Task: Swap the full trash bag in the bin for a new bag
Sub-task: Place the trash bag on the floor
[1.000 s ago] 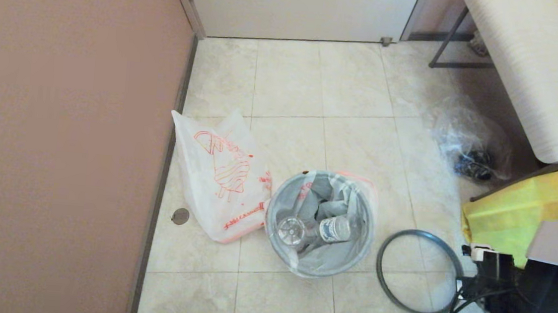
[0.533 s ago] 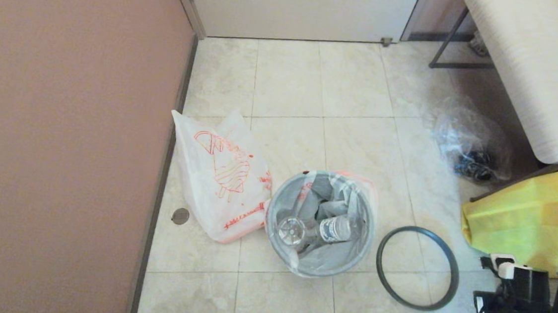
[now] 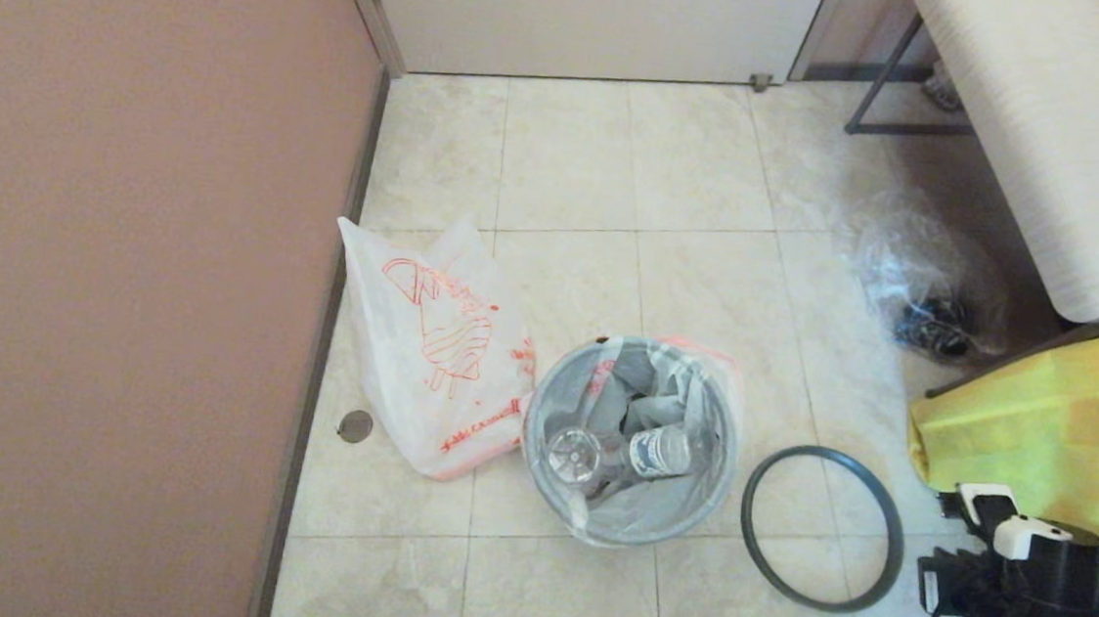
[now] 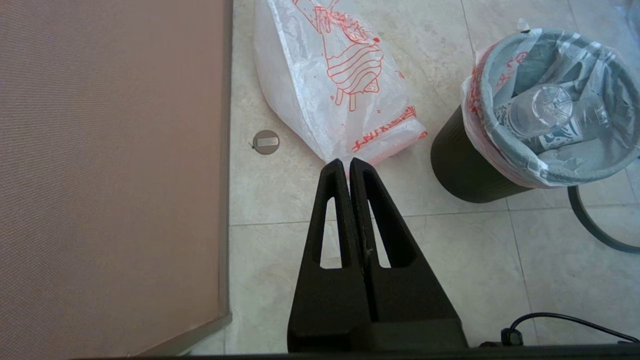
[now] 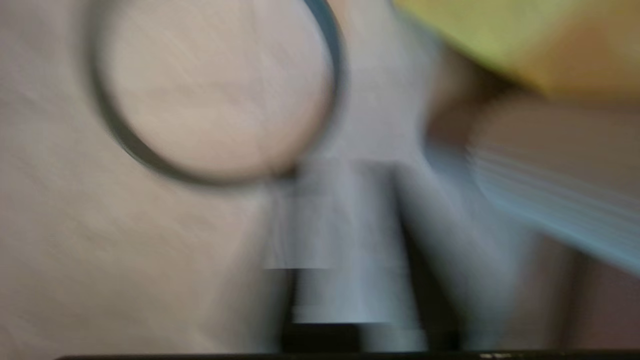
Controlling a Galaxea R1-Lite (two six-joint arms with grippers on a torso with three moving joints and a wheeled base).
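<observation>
The bin (image 4: 465, 170) stands on the tile floor, lined with the full trash bag (image 3: 631, 393), whose pink-red edge folds over the rim. Two clear bottles (image 3: 661, 452) lie inside. The dark grey hoop (image 3: 747, 520) lies flat on the floor just right of the bin. The new bag (image 3: 438, 349), with its orange-red drawing, lies on the floor left of the bin. My left gripper (image 4: 348, 162) hangs shut and empty above the floor, its tips near the new bag's bottom edge (image 4: 380, 145). My right arm (image 3: 1018, 591) sits at the lower right, apart from the hoop; its gripper is smeared by motion.
A brown wall panel (image 3: 121, 265) runs along the left. A clear plastic bag (image 3: 924, 279) and a yellow tote (image 3: 1021, 424) lie to the right, by a table (image 3: 1043, 141). A round floor cap (image 3: 356, 426) sits by the wall. A door (image 3: 583, 7) closes the far side.
My right arm has pulled back from the hoop's right edge toward the lower right. The hoop has settled slightly farther from me. The bin and both bags have not moved.
</observation>
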